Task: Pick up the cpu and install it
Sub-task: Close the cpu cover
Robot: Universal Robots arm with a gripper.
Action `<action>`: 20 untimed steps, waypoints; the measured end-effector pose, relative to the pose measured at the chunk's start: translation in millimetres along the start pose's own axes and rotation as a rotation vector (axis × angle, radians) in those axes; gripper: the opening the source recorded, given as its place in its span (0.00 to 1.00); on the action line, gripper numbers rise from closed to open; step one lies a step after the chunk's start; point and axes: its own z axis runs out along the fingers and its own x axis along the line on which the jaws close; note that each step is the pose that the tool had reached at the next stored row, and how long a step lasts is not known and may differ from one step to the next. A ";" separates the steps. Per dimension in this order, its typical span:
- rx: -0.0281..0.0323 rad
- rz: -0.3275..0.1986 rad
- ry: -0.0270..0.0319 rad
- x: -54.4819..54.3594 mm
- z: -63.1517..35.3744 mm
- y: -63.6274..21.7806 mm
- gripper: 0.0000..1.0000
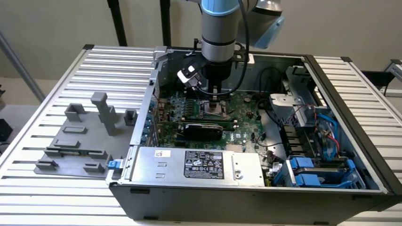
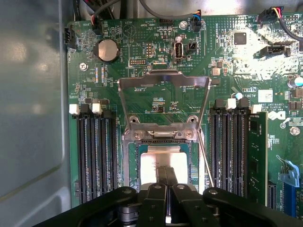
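Tool (image 2: 166,171) over cpu (image 2: 150,165), between memory slots (image 2: 97,156)

Bright even light, glare — on motherboard (image 2: 163,101)

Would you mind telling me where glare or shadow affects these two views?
Wrist view: glare washes out part of the motherboard beside the red-yellow cable, and the cpu shines pale beneath the end effector. Exterior view: soft, even light, no harsh shadows.
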 end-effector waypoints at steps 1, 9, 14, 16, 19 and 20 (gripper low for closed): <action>0.0000 0.000 0.0000 0.0 0.0 0.0 0.11; 0.0080 0.000 -0.0006 0.2 -2.8 7.7 0.11; 0.0264 0.001 -0.0013 -0.4 -16.8 20.0 0.11; 0.0342 0.001 -0.0018 -0.9 -24.5 26.0 0.11; 0.0445 0.001 -0.0022 -1.3 -34.0 38.5 0.11; 0.0477 0.002 -0.0024 -1.2 -37.0 43.1 0.11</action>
